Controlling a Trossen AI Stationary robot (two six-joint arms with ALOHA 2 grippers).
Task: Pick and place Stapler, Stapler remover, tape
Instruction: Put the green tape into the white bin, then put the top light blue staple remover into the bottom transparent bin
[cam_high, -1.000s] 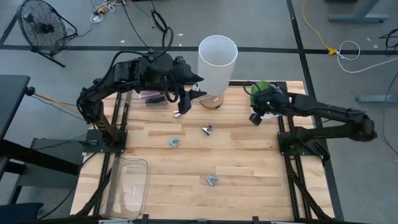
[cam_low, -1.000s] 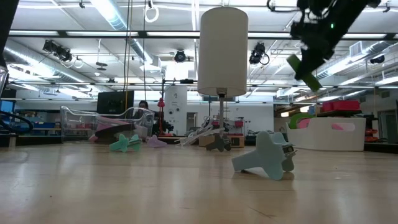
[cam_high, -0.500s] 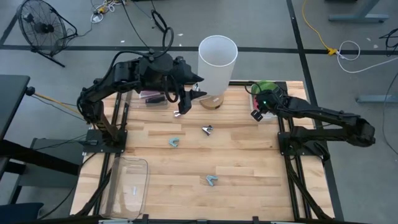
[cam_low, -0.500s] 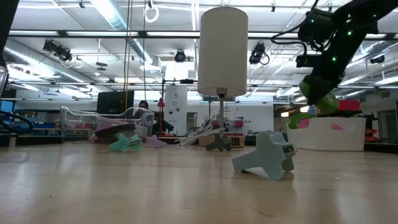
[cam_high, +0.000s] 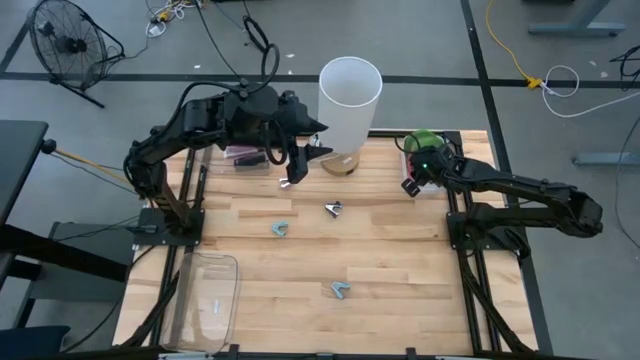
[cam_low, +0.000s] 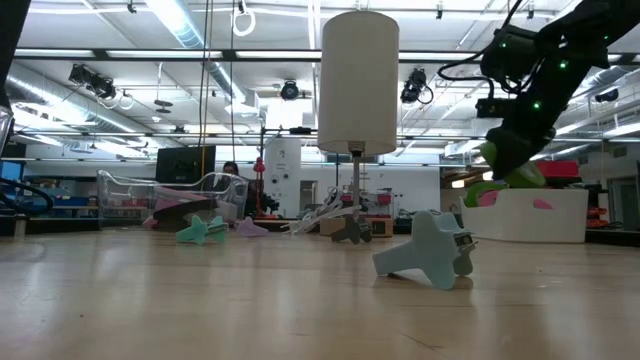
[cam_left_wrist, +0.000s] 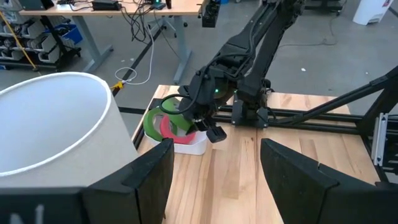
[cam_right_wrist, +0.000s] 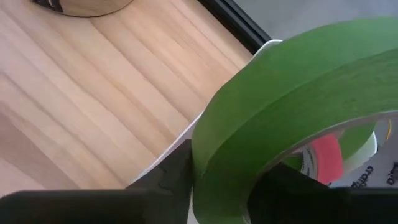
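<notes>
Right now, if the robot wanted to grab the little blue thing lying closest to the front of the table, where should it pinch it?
Probably from straight above. The blue stapler remover lies flat on the wooden table with open space all round, so nothing blocks a downward reach. Its body narrows where the two wings meet; pinching across that narrow waist should hold best. The left gripper waits nearer the white cylinder.

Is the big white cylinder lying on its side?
No, the white cylinder stands upright at the table's far edge, its open mouth facing up.
</notes>
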